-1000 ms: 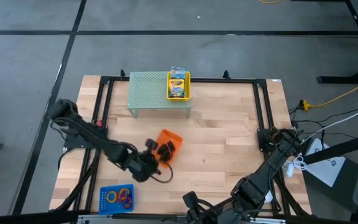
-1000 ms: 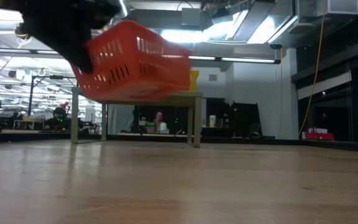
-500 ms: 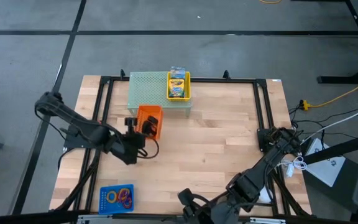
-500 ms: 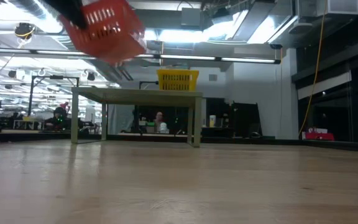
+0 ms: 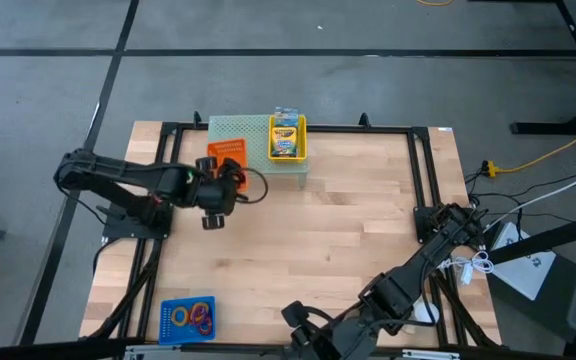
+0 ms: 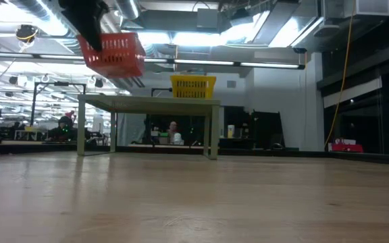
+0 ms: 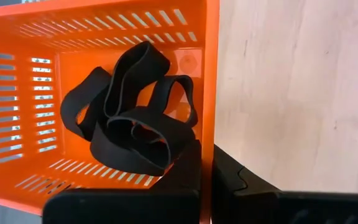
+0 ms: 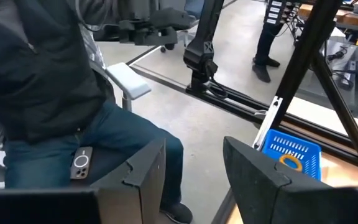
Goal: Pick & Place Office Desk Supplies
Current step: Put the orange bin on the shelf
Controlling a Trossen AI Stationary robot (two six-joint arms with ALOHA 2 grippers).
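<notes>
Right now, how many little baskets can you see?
3. An orange basket held above the riser by the left end effector; a yellow basket on the riser; a blue basket at the table's near-left corner.

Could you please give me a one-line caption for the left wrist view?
Left gripper shut on the wall of an orange basket holding black bands.

slotted glossy orange plastic basket (image 7: 104, 37), matt black rubbery bands (image 7: 129, 118), pale wood-grain table (image 5: 348, 230).
</notes>
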